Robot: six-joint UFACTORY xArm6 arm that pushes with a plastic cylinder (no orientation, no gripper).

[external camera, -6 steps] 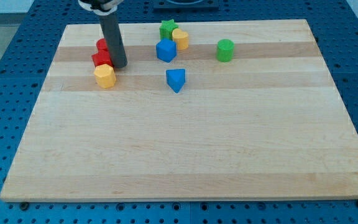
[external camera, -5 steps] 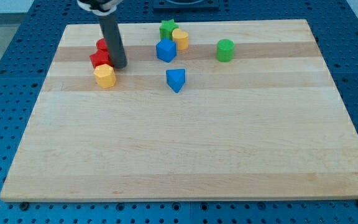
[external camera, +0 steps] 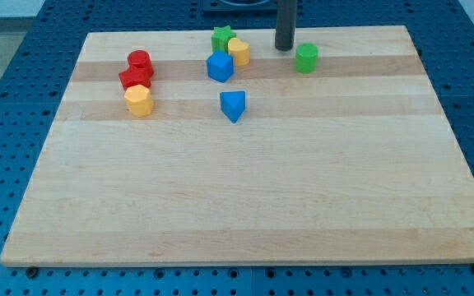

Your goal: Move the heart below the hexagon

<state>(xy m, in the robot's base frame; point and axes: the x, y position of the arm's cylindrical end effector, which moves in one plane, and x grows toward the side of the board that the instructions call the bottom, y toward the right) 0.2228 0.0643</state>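
Observation:
My tip (external camera: 284, 48) is near the view's top, right of centre, just up and left of a green cylinder (external camera: 306, 57). A yellow hexagon (external camera: 138, 100) lies at the left. A blue block (external camera: 232, 105) pointing toward the view's bottom, triangular, lies near the middle, far from my tip. A rounded yellow block (external camera: 239, 51), whose shape I cannot make out, touches a green star (external camera: 221, 37) and sits by a blue cube (external camera: 220, 67), left of my tip.
Two red blocks stand just above the yellow hexagon: a round one (external camera: 139, 60) and an angular one (external camera: 135, 79) that touches the hexagon. The wooden board (external camera: 245, 205) rests on a blue perforated table.
My tip has left the red blocks at the left and now stands near the top right of centre. The green cylinder has shifted slightly up and right. Other blocks have not moved.

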